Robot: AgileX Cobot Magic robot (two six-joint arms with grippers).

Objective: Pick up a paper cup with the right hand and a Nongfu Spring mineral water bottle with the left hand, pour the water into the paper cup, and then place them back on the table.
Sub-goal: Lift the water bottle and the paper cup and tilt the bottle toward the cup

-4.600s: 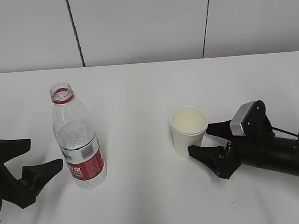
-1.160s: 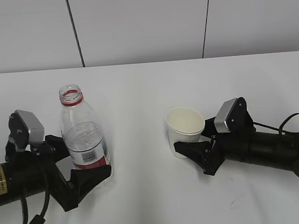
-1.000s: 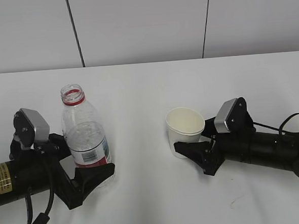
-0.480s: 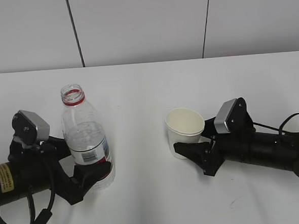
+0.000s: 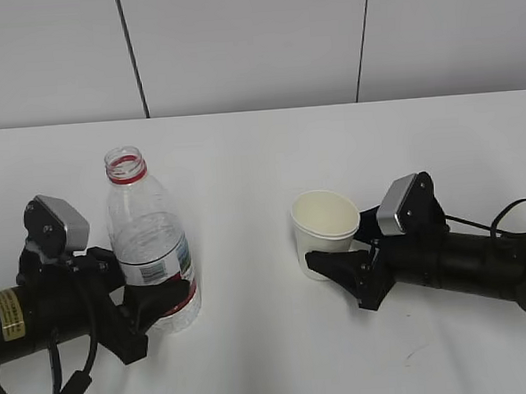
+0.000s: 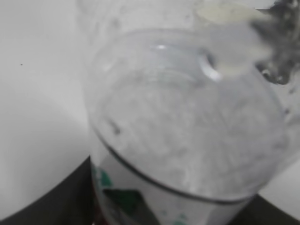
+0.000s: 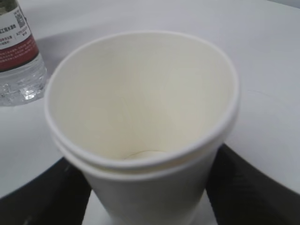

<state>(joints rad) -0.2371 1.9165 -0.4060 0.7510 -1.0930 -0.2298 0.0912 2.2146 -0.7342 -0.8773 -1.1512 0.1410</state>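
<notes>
The clear Nongfu Spring bottle (image 5: 148, 240), uncapped, with a red neck ring and red and white label, stands left of centre. A little water (image 5: 179, 315) sits at its bottom. My left gripper (image 5: 148, 291) is shut on its lower body; in the left wrist view the bottle (image 6: 187, 140) fills the frame between the dark fingers (image 6: 51, 206). The white paper cup (image 5: 326, 231) is right of centre, empty, cream inside. My right gripper (image 5: 334, 252) is shut on its lower wall; in the right wrist view the cup (image 7: 140, 117) sits between both fingers (image 7: 255, 187).
The white table (image 5: 260, 152) stretches back to a grey panelled wall (image 5: 254, 46). The bottle's label and base show in the right wrist view (image 7: 18, 51) at the far left. The gap between bottle and cup is about one cup width.
My left gripper has closed its fingers onto the bottle's lower body, and the bottle has shifted slightly right. The right gripper and cup have stayed still.
</notes>
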